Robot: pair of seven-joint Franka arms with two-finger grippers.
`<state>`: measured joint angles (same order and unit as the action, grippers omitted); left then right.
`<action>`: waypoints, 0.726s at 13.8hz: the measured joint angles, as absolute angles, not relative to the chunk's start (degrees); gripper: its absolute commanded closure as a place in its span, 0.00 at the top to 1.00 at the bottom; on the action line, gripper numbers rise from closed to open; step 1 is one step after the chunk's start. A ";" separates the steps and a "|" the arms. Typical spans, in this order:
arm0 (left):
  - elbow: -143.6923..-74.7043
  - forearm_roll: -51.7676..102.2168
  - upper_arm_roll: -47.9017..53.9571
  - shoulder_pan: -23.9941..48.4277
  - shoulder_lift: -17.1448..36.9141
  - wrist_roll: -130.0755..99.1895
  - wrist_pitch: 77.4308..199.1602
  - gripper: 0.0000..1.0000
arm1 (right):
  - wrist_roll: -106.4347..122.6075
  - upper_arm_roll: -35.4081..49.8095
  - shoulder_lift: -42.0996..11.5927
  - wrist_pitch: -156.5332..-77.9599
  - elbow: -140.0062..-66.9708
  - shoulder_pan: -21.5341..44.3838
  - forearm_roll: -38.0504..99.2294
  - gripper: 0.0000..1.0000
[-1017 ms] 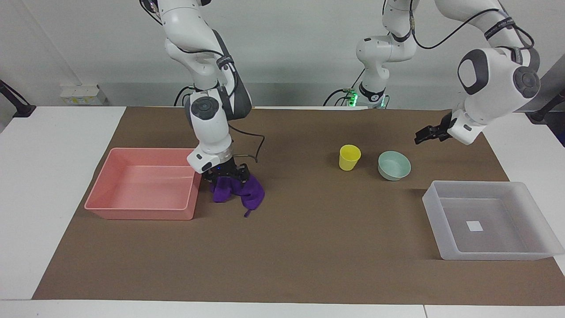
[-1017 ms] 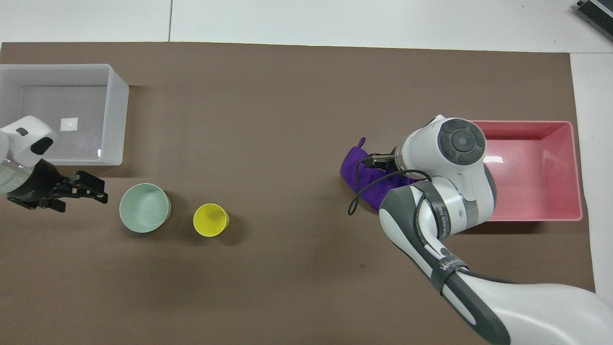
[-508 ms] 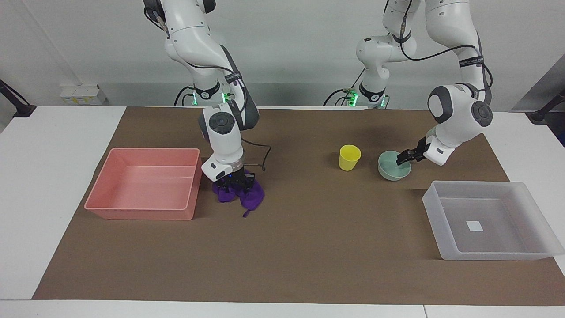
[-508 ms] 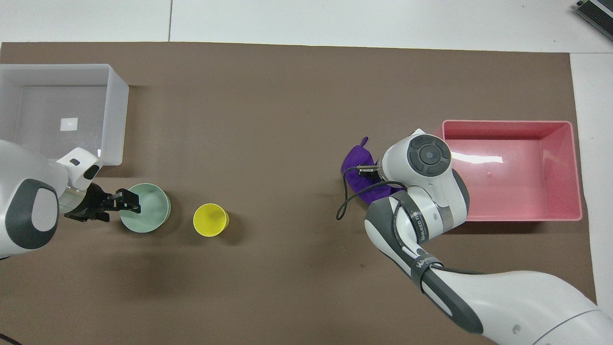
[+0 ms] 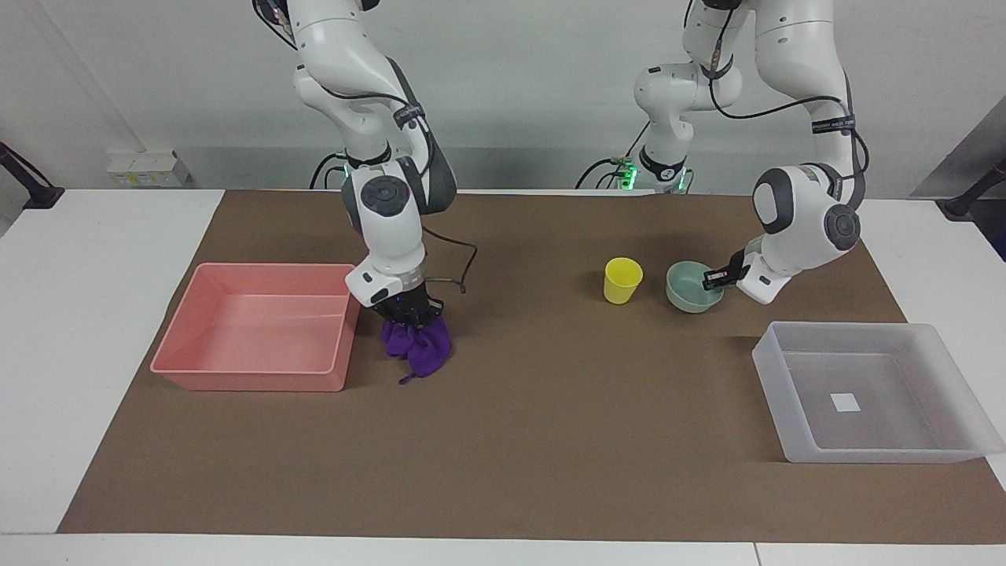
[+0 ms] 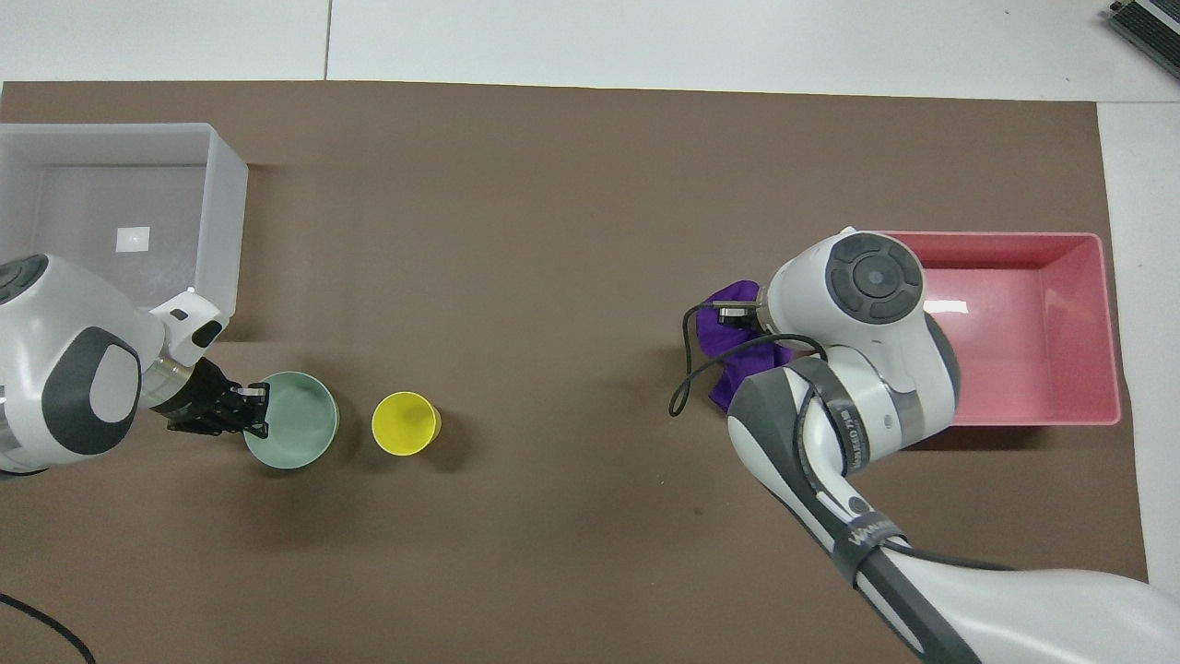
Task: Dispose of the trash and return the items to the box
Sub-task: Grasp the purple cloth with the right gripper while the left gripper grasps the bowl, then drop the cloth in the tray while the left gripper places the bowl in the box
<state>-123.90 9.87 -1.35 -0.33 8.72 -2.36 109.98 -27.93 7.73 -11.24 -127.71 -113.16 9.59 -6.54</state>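
Note:
The purple cloth [image 5: 420, 346] hangs bunched from my right gripper [image 5: 407, 316], which is shut on it low over the mat, right beside the pink tub [image 5: 244, 380]. In the overhead view only part of the cloth [image 6: 728, 314] shows past the right arm. My left gripper [image 5: 717, 278] is shut on the rim of the mint-green bowl [image 5: 685, 288], on the side toward the left arm's end. The bowl [image 6: 297, 435] and left gripper [image 6: 251, 406] also show in the overhead view. The yellow cup [image 5: 622, 280] [image 6: 405, 423] stands upright beside the bowl. The translucent box [image 5: 769, 360] [image 6: 232, 194] holds only its white sticker.
The pink tub [image 6: 1014, 369] holds nothing and lies toward the right arm's end of the brown mat [image 5: 550, 440]. The translucent box lies farther from the robots than the bowl, at the left arm's end.
My left gripper came down and closed on the bowl's rim, and the bowl shifted slightly toward the cup. My right gripper closed on the cloth, bunching it.

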 measured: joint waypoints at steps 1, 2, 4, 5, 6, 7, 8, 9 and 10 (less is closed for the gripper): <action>-122.50 9.87 -1.43 -0.38 9.33 -2.36 107.95 0.00 | -27.93 7.70 -9.17 -125.07 -112.12 8.79 -6.55 0.00; -121.30 9.87 -1.55 -0.48 9.77 -2.34 106.24 0.00 | -27.93 7.66 -7.13 -123.15 -111.41 7.79 -6.55 0.00; -118.56 9.87 -1.69 -0.78 10.11 -2.28 101.64 0.00 | -27.93 7.64 -2.95 -119.56 -110.85 5.32 -6.60 0.00; -116.92 9.87 -1.69 -0.95 10.10 -2.28 99.23 0.00 | -27.93 7.62 -1.08 -117.67 -110.85 3.98 -6.63 0.00; -114.71 9.87 -1.72 -1.08 10.09 -2.28 96.48 0.00 | -27.93 7.61 0.54 -116.08 -110.95 2.50 -6.68 0.00; -112.17 9.87 -1.82 -1.21 10.07 -2.28 93.45 0.00 | -27.70 7.59 1.58 -115.44 -111.14 1.07 -6.76 0.00; -109.47 9.87 -1.95 -1.54 10.07 -2.28 90.39 0.00 | -27.31 7.57 1.99 -115.43 -111.34 -0.48 -6.86 0.00; -106.84 9.87 -1.98 -2.27 10.06 -2.28 87.97 0.00 | -26.34 7.56 1.89 -115.76 -111.57 -2.26 -6.95 0.00; -104.37 9.85 -2.03 -3.17 10.05 -2.27 86.33 0.00 | -24.64 7.54 1.63 -116.55 -111.99 -4.08 -6.97 0.00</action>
